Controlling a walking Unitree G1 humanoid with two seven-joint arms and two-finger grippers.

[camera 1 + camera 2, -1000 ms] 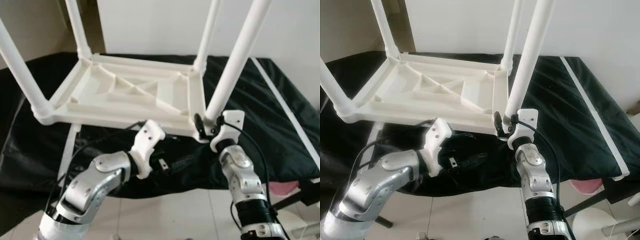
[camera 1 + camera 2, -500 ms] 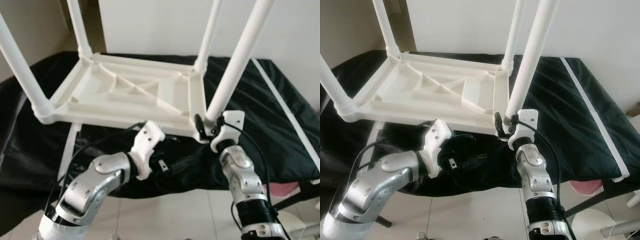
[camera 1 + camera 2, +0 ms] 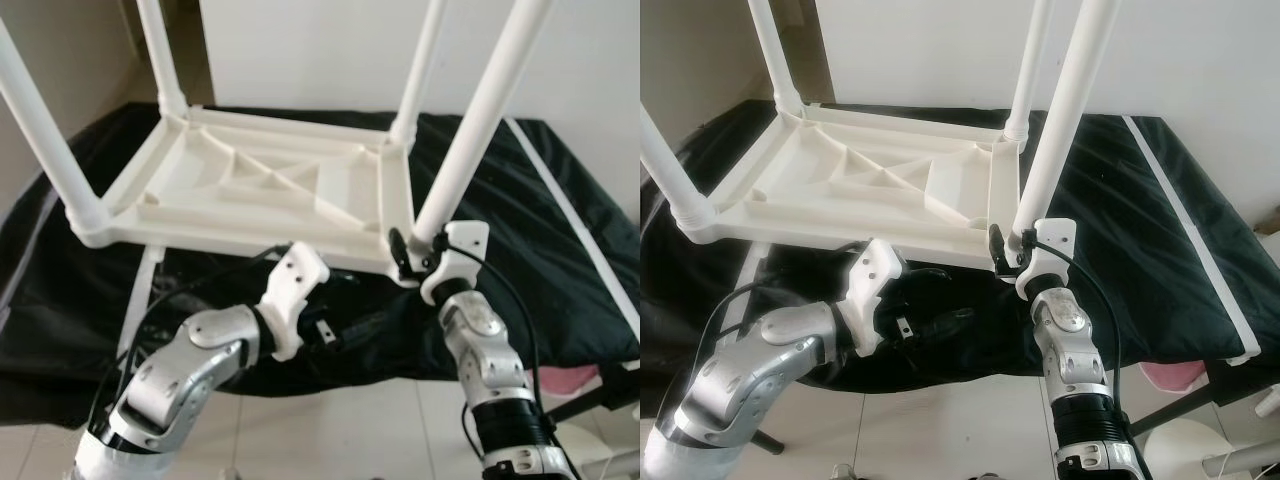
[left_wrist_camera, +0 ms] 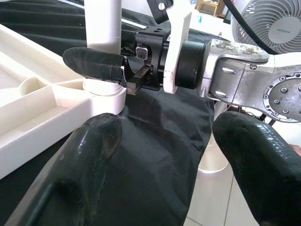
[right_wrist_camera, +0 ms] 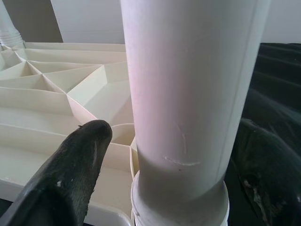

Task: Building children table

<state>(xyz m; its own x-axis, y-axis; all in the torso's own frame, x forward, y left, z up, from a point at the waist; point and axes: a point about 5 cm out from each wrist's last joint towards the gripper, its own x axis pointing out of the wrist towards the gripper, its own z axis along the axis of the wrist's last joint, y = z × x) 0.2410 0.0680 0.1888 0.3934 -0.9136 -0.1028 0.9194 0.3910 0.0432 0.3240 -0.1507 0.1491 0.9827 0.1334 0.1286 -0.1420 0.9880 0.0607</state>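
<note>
So the white plastic children table is flipped upside down on a surface draped in black cloth, ribbed underside facing up and all four legs poking straight up toward the ceiling. The near right leg is the one getting attention: the right claw sits right at its base where it plugs into the corner socket, with one black finger on each side of the tube. In the right wrist view the leg stands between the two fingers, with a clear gap to the left one, so the claw looks open around the leg just above the socket, and I can't see actual contact.

The left claw is lower down and to the left, under the near edge of the tabletop, out in front of the black cloth. Its fingers are spread wide with nothing between them, pointing over at the right claw and that same corner.

Room stuff: the cloth has a white stripe running along the right side from far to near. White wall behind the surface, a darker brownish bit at the far left. Pale floor tiles near the robot. Left wrist view also catches a white fan in the background, past the right arm's silver joints
</note>
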